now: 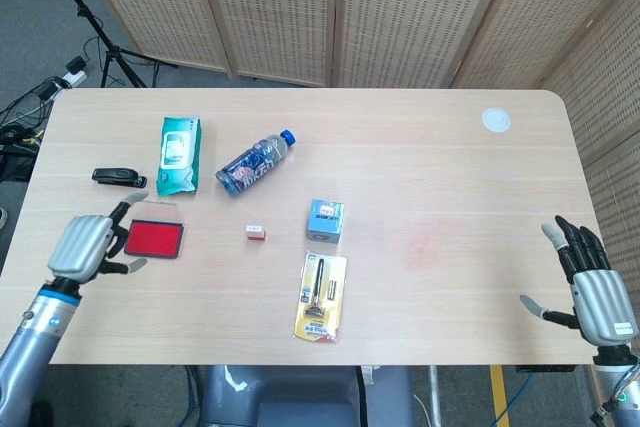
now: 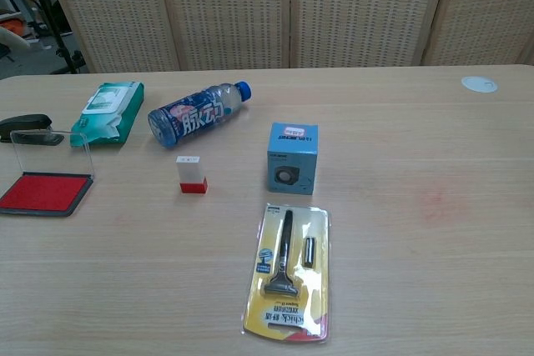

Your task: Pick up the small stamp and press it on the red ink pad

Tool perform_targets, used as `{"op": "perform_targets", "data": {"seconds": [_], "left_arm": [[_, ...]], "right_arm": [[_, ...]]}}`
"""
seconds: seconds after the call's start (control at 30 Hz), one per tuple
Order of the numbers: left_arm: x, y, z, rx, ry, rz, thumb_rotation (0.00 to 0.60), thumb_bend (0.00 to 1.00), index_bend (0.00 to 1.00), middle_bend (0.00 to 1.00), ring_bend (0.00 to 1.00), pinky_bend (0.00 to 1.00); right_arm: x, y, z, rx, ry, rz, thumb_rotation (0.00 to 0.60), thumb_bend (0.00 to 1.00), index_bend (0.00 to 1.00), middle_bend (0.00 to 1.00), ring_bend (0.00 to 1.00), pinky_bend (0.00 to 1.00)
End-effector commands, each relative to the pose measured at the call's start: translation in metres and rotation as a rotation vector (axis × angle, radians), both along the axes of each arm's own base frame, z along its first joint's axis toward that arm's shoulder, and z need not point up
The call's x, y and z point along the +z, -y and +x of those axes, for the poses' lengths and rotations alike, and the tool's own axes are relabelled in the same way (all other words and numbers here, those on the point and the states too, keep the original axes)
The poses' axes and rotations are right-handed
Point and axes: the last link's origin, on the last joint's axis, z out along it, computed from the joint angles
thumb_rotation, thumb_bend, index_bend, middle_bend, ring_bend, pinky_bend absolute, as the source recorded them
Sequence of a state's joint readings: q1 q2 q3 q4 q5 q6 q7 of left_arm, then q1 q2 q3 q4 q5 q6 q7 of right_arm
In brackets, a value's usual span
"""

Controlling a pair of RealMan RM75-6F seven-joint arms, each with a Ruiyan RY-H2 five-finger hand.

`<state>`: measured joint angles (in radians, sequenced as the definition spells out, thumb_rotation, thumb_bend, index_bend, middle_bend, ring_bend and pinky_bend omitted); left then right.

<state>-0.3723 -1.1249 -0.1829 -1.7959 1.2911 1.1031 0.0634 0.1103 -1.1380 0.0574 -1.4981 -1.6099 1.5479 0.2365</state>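
The small stamp (image 1: 256, 233) (image 2: 192, 173), white with a red base, stands upright near the table's middle. The red ink pad (image 1: 154, 238) (image 2: 42, 192) lies open to its left, its clear lid raised behind it. My left hand (image 1: 85, 246) hovers over the table's left part, just left of the pad, fingers apart and holding nothing. At the table's right front edge my right hand (image 1: 590, 289) is open, far from the stamp. Only a left fingertip shows in the chest view.
A green wipes pack (image 1: 179, 154), a lying bottle (image 1: 256, 162) and a black stapler (image 1: 118, 177) sit behind the pad and stamp. A blue box (image 1: 325, 220) and a packaged razor (image 1: 321, 296) lie right of the stamp. A white disc (image 1: 495, 120) is far right.
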Motion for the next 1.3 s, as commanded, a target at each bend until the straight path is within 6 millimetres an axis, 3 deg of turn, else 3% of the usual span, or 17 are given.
{"op": "perform_targets", "data": {"seconds": [0.03,0.23,0.6,0.83,1.3], "left_arm": [[-0.040,-0.029,0.056,-0.021,-0.002,-0.101,0.600,0.12,0.29,0.98,0.95,0.85],[-0.070,-0.043,0.081,-0.011,-0.018,-0.109,0.600,0.12,0.38,0.98,0.95,0.85],[-0.111,-0.061,0.119,-0.014,-0.103,-0.116,0.600,0.16,0.39,0.98,0.95,0.85],[-0.132,-0.074,0.120,0.038,-0.152,-0.107,0.600,0.23,0.44,0.98,0.95,0.85],[-0.151,-0.080,0.123,0.070,-0.142,-0.130,0.600,0.25,0.47,0.98,0.95,0.85]], "right_arm": [[0.000,0.001,-0.001,-0.003,0.004,0.004,0.600,0.00,0.00,0.00,0.00,0.00],[0.000,0.003,-0.003,-0.010,0.013,0.011,0.600,0.00,0.00,0.00,0.00,0.00],[0.001,0.007,-0.006,-0.023,0.030,0.024,0.600,0.00,0.00,0.00,0.00,0.00],[0.002,0.009,-0.009,-0.031,0.045,0.036,0.600,0.00,0.00,0.00,0.00,0.00],[0.002,0.011,-0.010,-0.035,0.059,0.046,0.600,0.00,0.00,0.00,0.00,0.00]]}}
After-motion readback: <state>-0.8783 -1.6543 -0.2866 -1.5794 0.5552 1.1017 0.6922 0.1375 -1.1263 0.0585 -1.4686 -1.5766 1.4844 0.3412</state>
